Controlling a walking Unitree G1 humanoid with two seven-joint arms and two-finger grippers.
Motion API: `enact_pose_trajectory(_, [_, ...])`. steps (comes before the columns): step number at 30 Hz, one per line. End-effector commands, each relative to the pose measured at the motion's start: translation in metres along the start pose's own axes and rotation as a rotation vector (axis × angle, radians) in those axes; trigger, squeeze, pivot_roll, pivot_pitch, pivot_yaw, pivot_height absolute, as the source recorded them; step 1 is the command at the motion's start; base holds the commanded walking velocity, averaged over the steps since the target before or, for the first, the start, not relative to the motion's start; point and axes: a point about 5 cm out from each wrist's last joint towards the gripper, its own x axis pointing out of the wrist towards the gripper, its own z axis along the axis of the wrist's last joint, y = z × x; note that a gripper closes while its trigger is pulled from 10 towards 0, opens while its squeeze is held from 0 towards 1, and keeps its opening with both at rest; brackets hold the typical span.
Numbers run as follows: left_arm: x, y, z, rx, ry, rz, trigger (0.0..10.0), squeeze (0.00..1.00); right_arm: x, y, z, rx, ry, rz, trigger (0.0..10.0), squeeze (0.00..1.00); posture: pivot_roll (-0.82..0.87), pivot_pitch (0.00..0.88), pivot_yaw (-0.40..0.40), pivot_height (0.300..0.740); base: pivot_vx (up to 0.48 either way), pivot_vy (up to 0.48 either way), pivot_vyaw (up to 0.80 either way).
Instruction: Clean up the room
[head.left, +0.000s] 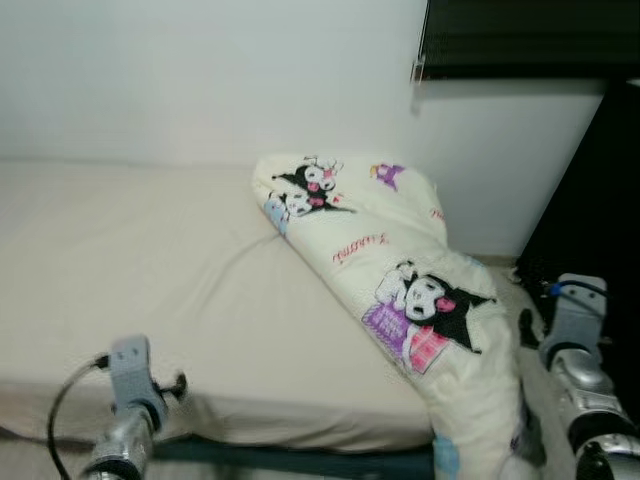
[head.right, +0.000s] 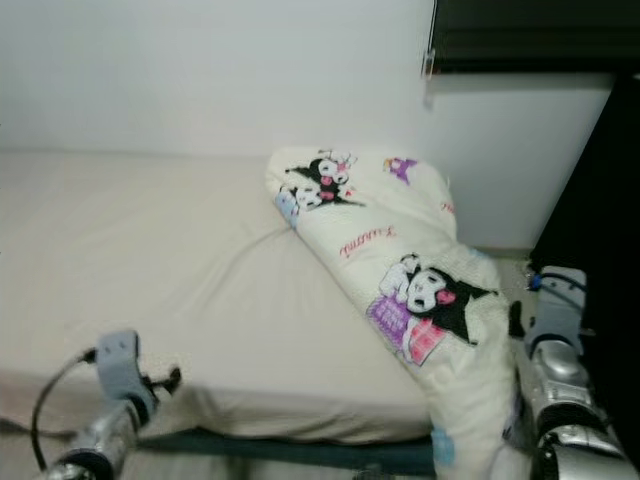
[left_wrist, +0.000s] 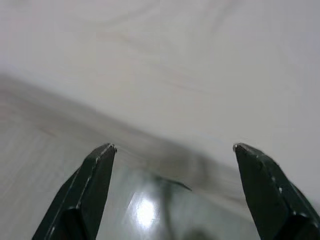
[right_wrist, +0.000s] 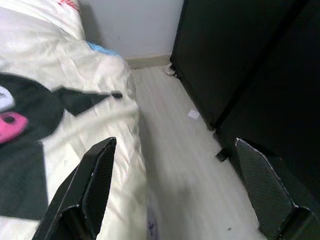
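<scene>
- Quilt (head.left: 400, 280) lies bunched along the right side of the bed (head.left: 150, 270), its near end spilling over the edge toward the floor (right_wrist: 185, 165).
- Risk: a pinch of one loose fold could let the rest slide off the bed; its bulk may also drag on the dark cabinet (right_wrist: 250, 65) at right.
- Right claw (right_wrist: 172, 145) is open, low beside the hanging end, over the floor.
- Left claw (left_wrist: 172, 147) is open, near the bed's near-left edge, holding nothing.
</scene>
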Motion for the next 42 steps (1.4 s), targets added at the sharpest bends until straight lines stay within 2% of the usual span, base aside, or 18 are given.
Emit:
enact_pose_trajectory(1, [0.003, 0.007, 0.013, -0.021, -0.048, 0.022, 10.0, 0.0, 0.001, -0.006, 0.008, 0.06, -0.032, -0.002, 10.0, 0.0, -0.13, 0.043, 0.059, 0.6, 0.0, 0.0, 0.0])
enact_pose_trajectory(3, [0.006, 0.007, 0.029, -0.035, -0.107, 0.02, 10.0, 0.0, 0.002, -0.016, 0.015, 0.119, -0.062, -0.001, 10.0, 0.0, -0.12, 0.049, 0.064, 0.59, 0.0, 0.0, 0.0])
enact_pose_trajectory(4, [0.006, 0.007, 0.029, -0.035, -0.107, 0.02, 10.0, 0.0, 0.002, -0.016, 0.015, 0.119, -0.062, -0.001, 10.0, 0.0, -0.12, 0.049, 0.064, 0.59, 0.0, 0.0, 0.0])
enact_pose_trajectory(5, [0.007, 0.004, 0.04, -0.02, -0.153, -0.004, 10.0, 0.0, 0.003, -0.025, 0.022, 0.186, -0.093, 0.002, 10.0, 0.0, -0.11, 0.064, 0.077, 0.58, 0.0, 0.0, 0.0])
enact_pose_trajectory(7, [0.008, 0.001, 0.045, -0.004, -0.173, -0.02, 10.0, 0.0, 0.004, -0.029, 0.025, 0.224, -0.109, 0.002, 10.0, 0.0, -0.11, 0.067, 0.079, 0.575, 0.0, 0.0, 0.0])
enact_pose_trajectory(9, [0.008, 0.001, 0.045, -0.004, -0.173, -0.02, 10.0, 0.0, 0.004, -0.029, 0.025, 0.224, -0.109, 0.002, 10.0, 0.0, -0.11, 0.067, 0.079, 0.575, 0.0, 0.0, 0.0])
enact_pose_trajectory(13, [0.008, -0.005, 0.053, 0.085, -0.216, -0.081, 10.0, 0.0, 0.005, -0.042, 0.039, 0.37, -0.158, 0.03, 10.0, 0.0, -0.08, 0.104, 0.108, 0.555, 0.0, 0.0, 0.0])
enact_pose_trajectory(14, [0.008, -0.005, 0.053, 0.085, -0.216, -0.081, 10.0, 0.0, 0.005, -0.042, 0.039, 0.37, -0.158, 0.03, 10.0, 0.0, -0.08, 0.104, 0.108, 0.555, 0.0, 0.0, 0.0])
enact_pose_trajectory(17, [0.008, -0.004, 0.051, 0.12, -0.214, -0.093, 10.0, 0.0, 0.006, -0.039, 0.035, 0.385, -0.123, 0.065, 10.0, 0.0, -0.07, 0.115, 0.121, 0.545, 0.0, 0.0, 0.0])
enact_pose_trajectory(18, [0.007, -0.003, 0.049, 0.155, -0.21, -0.105, 10.0, 0.0, 0.005, -0.03, 0.029, 0.426, -0.093, 0.143, 10.0, 0.0, -0.06, 0.125, 0.128, 0.535, 0.0, 0.0, 0.0])
enact_pose_trajectory(20, [0.007, -0.003, 0.049, 0.155, -0.21, -0.105, 10.0, 0.0, 0.005, -0.03, 0.029, 0.426, -0.093, 0.143, 10.0, 0.0, -0.06, 0.125, 0.128, 0.535, 0.0, 0.0, 0.0])
enact_pose_trajectory(26, [0.005, -0.005, 0.046, 0.216, -0.218, -0.137, 10.0, 0.0, 0.003, -0.011, 0.031, 0.585, -0.128, 0.357, 10.0, 0.0, -0.05, 0.129, 0.138, 0.51, 0.0, 0.0, 0.0])
enact_pose_trajectory(28, [0.005, -0.005, 0.046, 0.223, -0.219, -0.141, 10.0, 0.0, 0.003, -0.009, 0.032, 0.594, -0.135, 0.377, 10.0, 0.0, -0.05, 0.131, 0.14, 0.51, 0.0, 0.0, 0.0])
enact_pose_trajectory(32, [0.005, -0.005, 0.046, 0.229, -0.218, -0.148, 10.0, 0.0, 0.005, -0.005, 0.027, 0.563, -0.054, 0.343, 10.0, 0.0, -0.05, 0.131, 0.144, 0.51, 0.0, 0.0, 0.0])
enact_pose_trajectory(36, [0.005, -0.006, 0.046, 0.232, -0.217, -0.151, 10.0, 0.0, 0.005, -0.004, 0.026, 0.558, -0.027, 0.338, 10.0, 0.0, -0.05, 0.13, 0.144, 0.51, 0.0, 0.0, 0.0])
enact_pose_trajectory(37, [0.005, -0.006, 0.046, 0.233, -0.216, -0.153, 10.0, 0.0, 0.006, -0.002, 0.025, 0.532, -0.013, 0.342, 9.4, 0.0, -0.05, 0.13, 0.144, 0.51, 0.0, 0.0, 0.0])
enact_pose_trajectory(38, [0.005, -0.007, 0.045, 0.233, -0.215, -0.154, 10.0, 0.0, 0.005, 0.001, 0.027, 0.521, -0.015, 0.363, 0.0, 0.0, -0.05, 0.13, 0.143, 0.51, 0.0, 0.0, 0.0])
enact_pose_trajectory(42, [0.005, -0.008, 0.044, 0.233, -0.213, -0.156, 10.0, 0.0, 0.005, 0.004, 0.028, 0.504, -0.02, 0.393, 0.0, 0.0, -0.06, 0.128, 0.142, 0.51, 0.0, 0.0, 0.0])
